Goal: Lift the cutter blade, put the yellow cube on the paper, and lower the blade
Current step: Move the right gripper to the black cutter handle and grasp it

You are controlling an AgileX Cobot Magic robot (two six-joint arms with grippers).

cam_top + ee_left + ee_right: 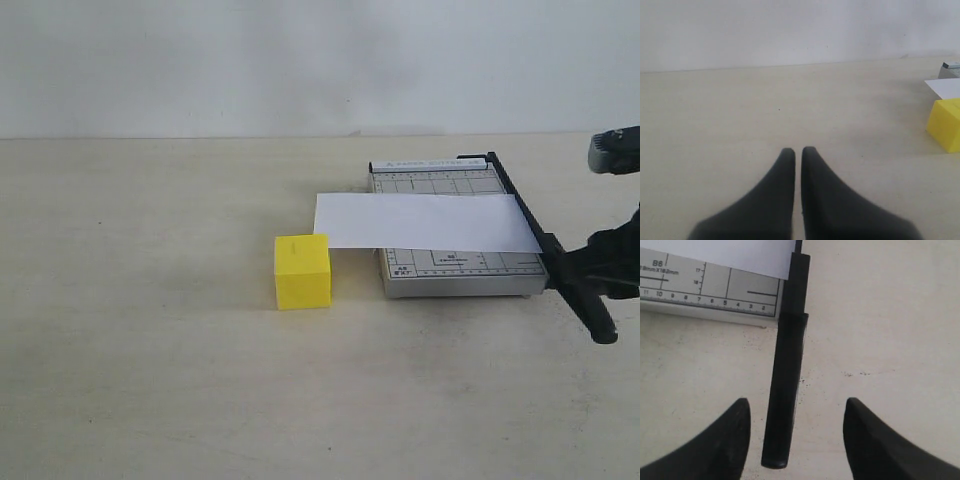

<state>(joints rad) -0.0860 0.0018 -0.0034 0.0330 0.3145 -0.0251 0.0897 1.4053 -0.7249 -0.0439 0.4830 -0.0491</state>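
1. Progress: none of the three steps shows as done. The cutter blade (pixel 520 215) lies flat along the right edge of the grey cutter base (pixel 460 278), not raised.
2. The yellow cube (pixel 302 272) sits on the table (pixel 150 350), left of the base and at the near-left corner of the paper (pixel 420 222). Cannot tell if it touches that corner. It is not on the paper over the base.
3. Left to do: raise, place, lower - all of it, judging by the layout.
4. The right gripper (pixel 797 401) is released, with its jaws wide on either side of the blade handle (pixel 785 390) and a gap on both sides. It looks lined up for the grasp.
5. The left gripper (pixel 796 150) is clenched on nothing, over bare table left of the cube.
6. Blade long axis runs far to near - hinge at the far end, handle end pointing near-right, past the base's near edge.
7. Paper long axis runs left-right across the base. Its right end reaches the blade and its left end overhangs the base.
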